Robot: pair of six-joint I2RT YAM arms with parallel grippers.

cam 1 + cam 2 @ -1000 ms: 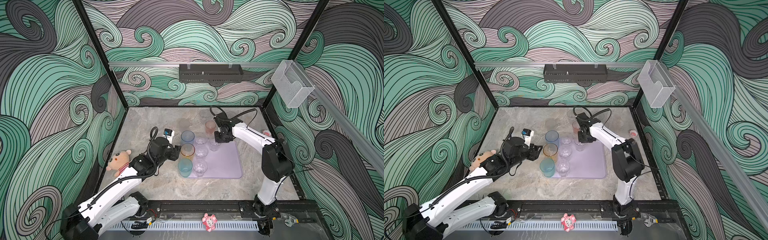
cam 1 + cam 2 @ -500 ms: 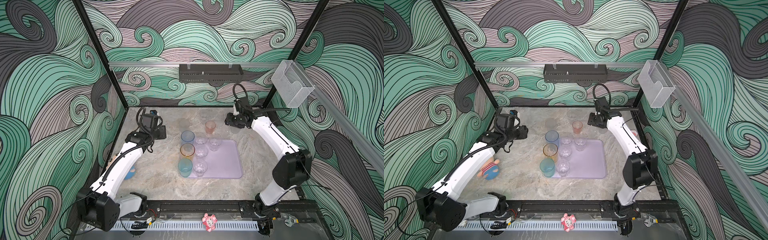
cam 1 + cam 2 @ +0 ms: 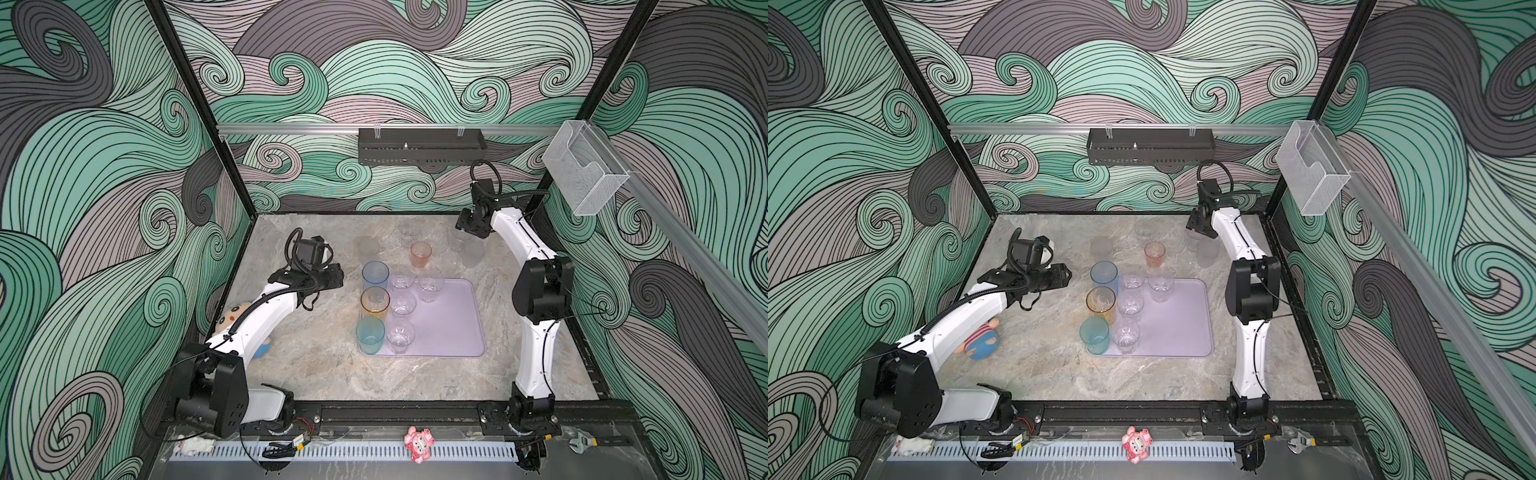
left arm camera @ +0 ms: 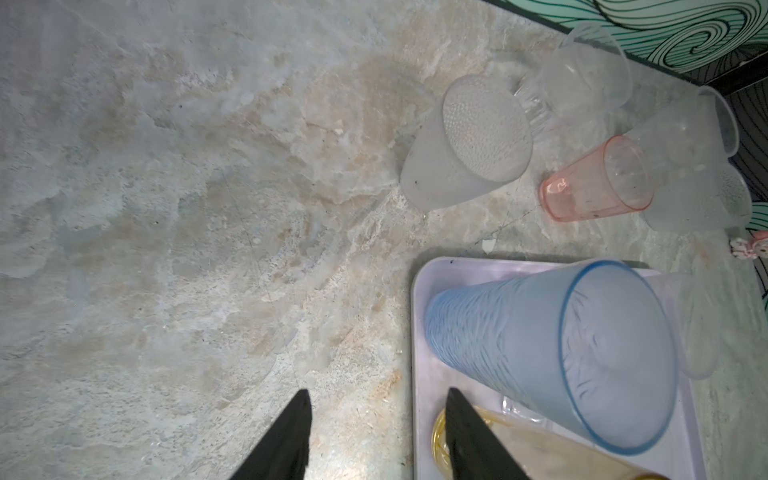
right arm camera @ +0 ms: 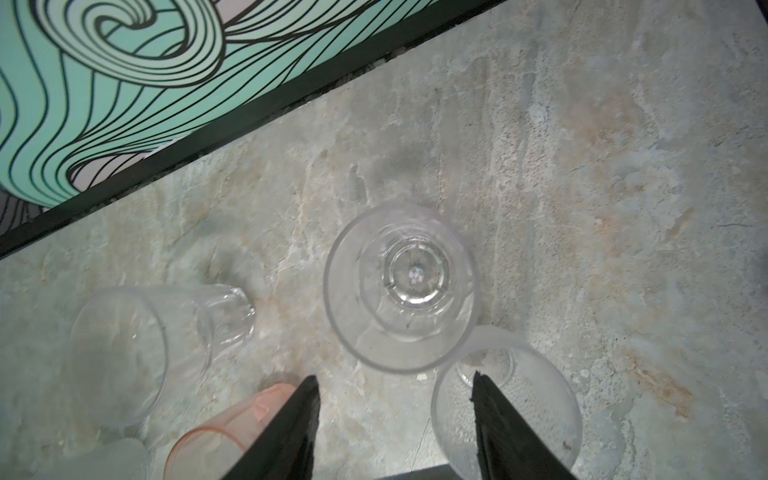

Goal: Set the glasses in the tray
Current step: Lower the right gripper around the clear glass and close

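Right fingers (image 5: 286, 428), spread and empty, have left the tray (image 3: 453, 324) for a clear tumbler (image 5: 401, 286) on the counter (image 3: 332, 374) | left fingers (image 4: 286, 440) spread, empty | we count seven trayed.

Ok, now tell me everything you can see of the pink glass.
The pink glass is a short translucent tumbler, plastic-looking, tapering to a narrower base, and empty. It stands upright, mouth up, on the stone-patterned table, just beyond the far edge of the lilac tray, not in it. As far as the top views show, only the table touches it.
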